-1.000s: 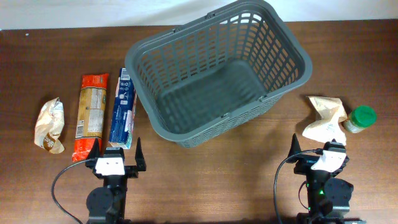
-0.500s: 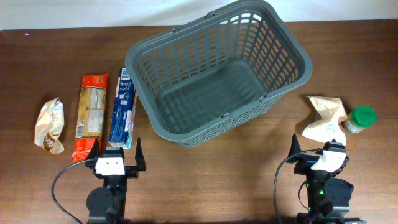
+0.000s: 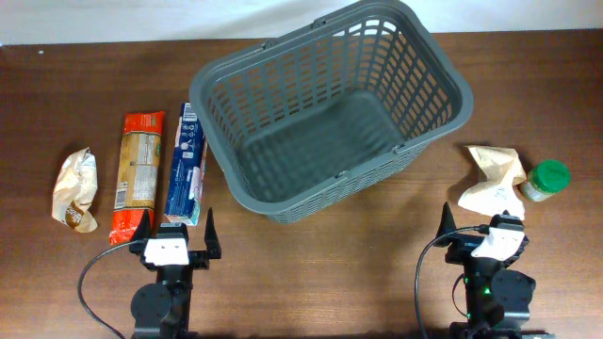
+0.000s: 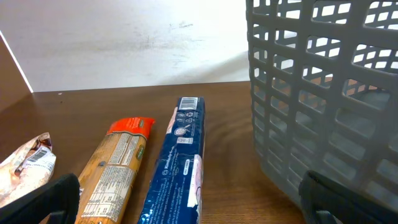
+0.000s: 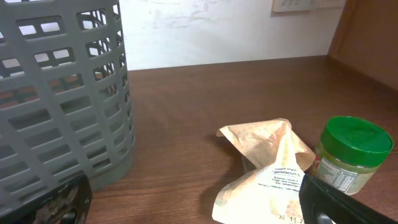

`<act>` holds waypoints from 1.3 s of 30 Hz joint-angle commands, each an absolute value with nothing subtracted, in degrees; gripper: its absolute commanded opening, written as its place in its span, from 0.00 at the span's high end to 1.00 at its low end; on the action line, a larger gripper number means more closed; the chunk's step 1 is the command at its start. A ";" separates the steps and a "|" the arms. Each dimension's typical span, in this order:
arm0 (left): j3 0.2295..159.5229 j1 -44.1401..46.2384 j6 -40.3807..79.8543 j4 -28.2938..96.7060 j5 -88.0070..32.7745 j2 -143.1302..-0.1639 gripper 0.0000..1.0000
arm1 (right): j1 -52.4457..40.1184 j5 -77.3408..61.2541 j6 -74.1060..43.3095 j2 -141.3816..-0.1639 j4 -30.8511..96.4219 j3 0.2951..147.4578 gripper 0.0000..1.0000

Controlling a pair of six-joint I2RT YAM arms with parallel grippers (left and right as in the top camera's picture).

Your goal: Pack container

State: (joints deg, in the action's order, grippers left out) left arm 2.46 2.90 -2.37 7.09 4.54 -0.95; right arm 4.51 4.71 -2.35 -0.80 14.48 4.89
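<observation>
The dark grey slotted basket (image 3: 330, 108) stands empty at the table's middle back; its wall shows in the left wrist view (image 4: 323, 93) and the right wrist view (image 5: 56, 93). My left gripper (image 3: 175, 229) is open and empty at the front left, just in front of a blue packet (image 3: 187, 165) (image 4: 177, 165) and an orange pasta packet (image 3: 138, 174) (image 4: 115, 168). My right gripper (image 3: 480, 223) is open and empty at the front right, just in front of a tan paper pouch (image 3: 492, 179) (image 5: 270, 165) and a green-lidded jar (image 3: 545, 180) (image 5: 351, 152).
A crumpled tan and white bag (image 3: 75, 188) (image 4: 25, 168) lies at the far left. A white wall rises behind the table's back edge. Bare wood lies between the two arms in front of the basket.
</observation>
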 commanded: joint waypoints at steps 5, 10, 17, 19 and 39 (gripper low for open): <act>1.91 3.11 -3.01 7.07 4.51 -0.30 0.01 | 4.54 5.21 -1.98 -0.21 14.52 4.49 0.01; 1.91 3.11 -3.01 6.66 -6.70 -0.30 0.01 | 4.51 5.13 -2.00 -0.21 14.44 4.49 0.01; 6.42 3.11 1.91 6.90 -15.25 -0.62 0.01 | 4.51 0.40 -1.96 -0.21 13.45 5.58 0.01; 12.78 3.11 1.93 8.49 -13.56 -2.46 0.01 | 4.51 -5.08 -1.96 -0.30 15.57 9.43 0.01; 110.83 3.11 -3.53 70.15 -20.29 -72.58 0.01 | 4.51 1.52 7.25 -60.23 69.28 100.57 0.01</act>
State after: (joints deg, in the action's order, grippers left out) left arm 96.62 2.90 -1.58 62.74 -13.72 -62.70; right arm 4.51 0.86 5.26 -51.92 62.61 84.44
